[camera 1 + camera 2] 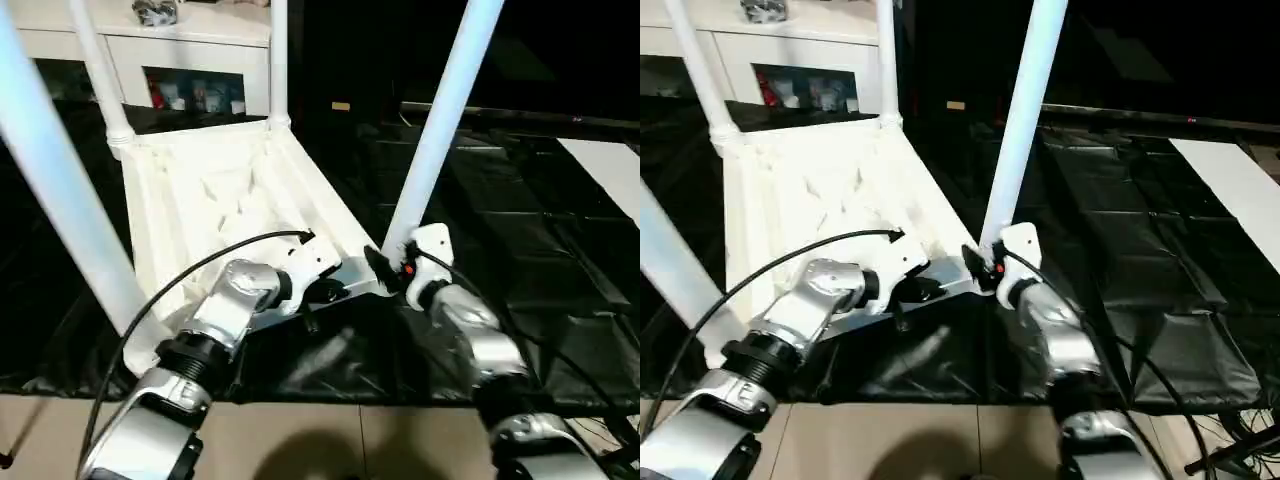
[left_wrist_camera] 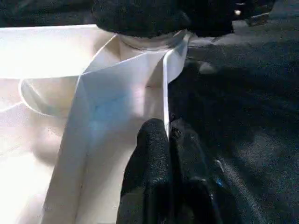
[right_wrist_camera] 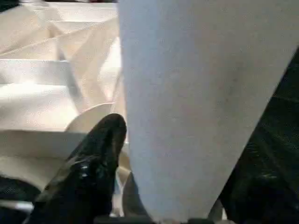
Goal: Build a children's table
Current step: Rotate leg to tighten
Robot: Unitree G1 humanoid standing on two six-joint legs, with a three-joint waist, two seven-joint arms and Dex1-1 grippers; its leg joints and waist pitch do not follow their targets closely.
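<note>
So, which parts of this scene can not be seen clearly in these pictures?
- Leg tops: cut off by the top edge in both eye views.
- Right gripper: one finger shows in the right wrist view; the leg hides the other.
- Shelf items: too small.
</note>
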